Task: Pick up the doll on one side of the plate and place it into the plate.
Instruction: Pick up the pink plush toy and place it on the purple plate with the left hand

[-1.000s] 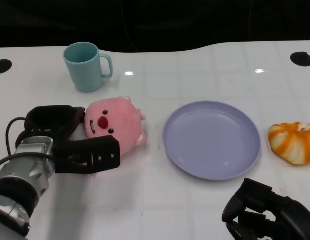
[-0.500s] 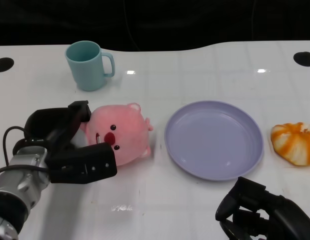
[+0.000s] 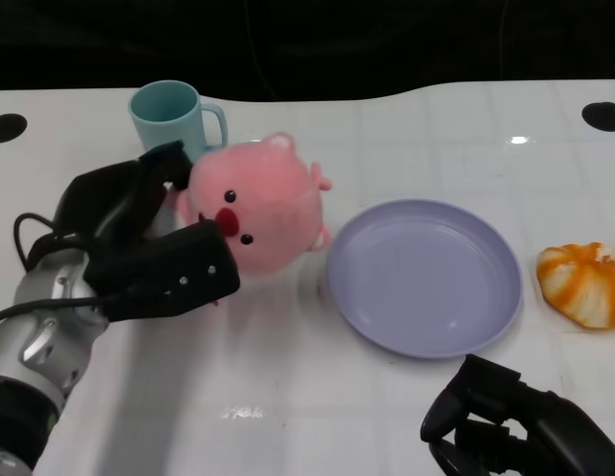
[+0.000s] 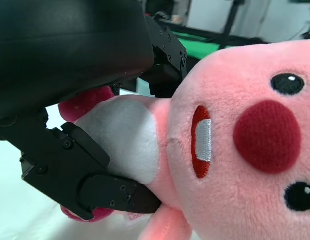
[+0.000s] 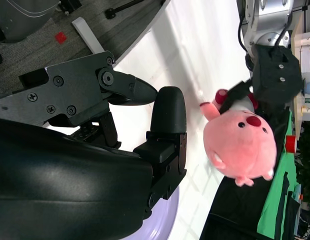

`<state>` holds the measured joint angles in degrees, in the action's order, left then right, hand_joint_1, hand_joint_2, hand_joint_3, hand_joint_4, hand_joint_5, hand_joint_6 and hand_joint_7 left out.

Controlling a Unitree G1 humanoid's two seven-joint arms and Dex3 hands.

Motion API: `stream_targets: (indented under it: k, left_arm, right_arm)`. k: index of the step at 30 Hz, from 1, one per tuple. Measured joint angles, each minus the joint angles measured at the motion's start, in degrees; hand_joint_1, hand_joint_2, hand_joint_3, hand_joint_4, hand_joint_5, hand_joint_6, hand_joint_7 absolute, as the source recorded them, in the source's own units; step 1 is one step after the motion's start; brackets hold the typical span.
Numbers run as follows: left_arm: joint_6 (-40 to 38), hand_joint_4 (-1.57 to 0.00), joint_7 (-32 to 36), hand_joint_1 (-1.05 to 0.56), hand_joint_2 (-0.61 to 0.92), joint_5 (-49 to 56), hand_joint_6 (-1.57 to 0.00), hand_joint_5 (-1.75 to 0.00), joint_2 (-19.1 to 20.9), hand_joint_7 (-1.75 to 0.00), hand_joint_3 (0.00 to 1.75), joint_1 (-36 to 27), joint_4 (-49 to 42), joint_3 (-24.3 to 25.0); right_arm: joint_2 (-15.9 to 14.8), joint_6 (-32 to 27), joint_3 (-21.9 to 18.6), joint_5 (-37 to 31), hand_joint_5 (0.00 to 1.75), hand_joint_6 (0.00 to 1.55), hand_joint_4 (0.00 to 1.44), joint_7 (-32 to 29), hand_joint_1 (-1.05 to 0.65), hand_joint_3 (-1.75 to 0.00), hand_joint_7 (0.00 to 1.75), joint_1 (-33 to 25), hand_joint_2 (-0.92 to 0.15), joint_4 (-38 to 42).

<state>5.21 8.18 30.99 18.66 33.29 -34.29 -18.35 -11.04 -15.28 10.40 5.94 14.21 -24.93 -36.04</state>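
Note:
My left hand (image 3: pixel 149 243) grips a round pink plush doll (image 3: pixel 260 203) and holds it lifted above the table, just left of the lilac plate (image 3: pixel 423 276). The left wrist view is filled by the doll (image 4: pixel 235 145), with black fingers (image 4: pixel 90 170) pressed into its white belly and side. In the right wrist view the doll (image 5: pixel 242 145) hangs in the left hand (image 5: pixel 270 75), off the table. My right hand (image 3: pixel 516 431) is held above the table's near edge with its fingers curled and nothing in them.
A teal mug (image 3: pixel 174 124) stands behind the doll at the back left. An orange-and-white plush (image 3: pixel 583 283) lies to the right of the plate. Two dark round holes (image 3: pixel 5 127) mark the table's far corners.
The left hand closed around the doll and lifted it off the table, up and slightly toward the plate. The right hand barely shifted.

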Motion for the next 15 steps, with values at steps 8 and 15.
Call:
stream_targets:
  k: [8, 15]
  left_arm:
    - [0.1, -0.91, -1.7, -0.18, 0.38, 1.3, -0.73, -1.75, -4.6, -1.75, 1.22, 2.8, 1.3, -2.1]
    - [-0.6, -0.93, -3.6, -0.19, 0.37, 1.9, -0.78, -1.75, -10.3, -1.73, 1.25, 8.2, -1.6, -3.9]
  right_arm:
    - [0.0, 0.0, 0.4, 0.0, 1.75, 0.45, 0.64, 0.1, -0.22, -0.62, 1.68, -0.5, -0.87, -0.5]
    - [-0.1, 0.1, 0.5, 0.1, 1.75, 0.44, 0.65, 0.1, -0.23, -0.62, 1.68, -0.9, -0.87, -0.6]
